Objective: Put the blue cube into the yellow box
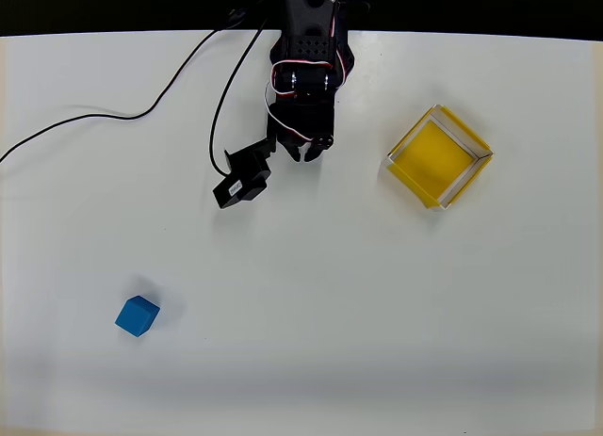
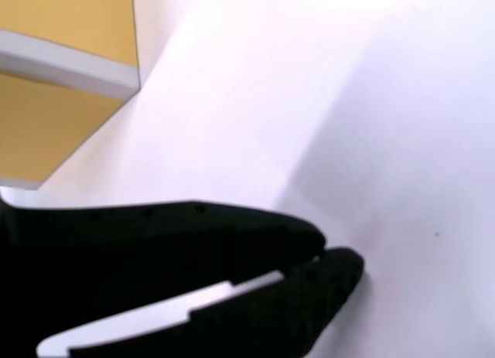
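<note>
The blue cube [image 1: 138,315] lies on the white table at the lower left of the overhead view, far from the arm. At the right stands the yellow box [image 1: 439,156], turned like a diamond, with nothing inside. My black gripper [image 1: 306,152] hangs near the table's back edge, between the two and nearer the box. Its jaws are shut with nothing held. In the wrist view the fingertips [image 2: 329,257] meet over bare table, and a corner of the yellow box [image 2: 54,72] shows at the upper left.
The black wrist camera block [image 1: 242,177] sticks out to the left of the gripper. A black cable [image 1: 141,111] trails across the back left of the table [image 1: 330,295]. The table's back edge runs along the top.
</note>
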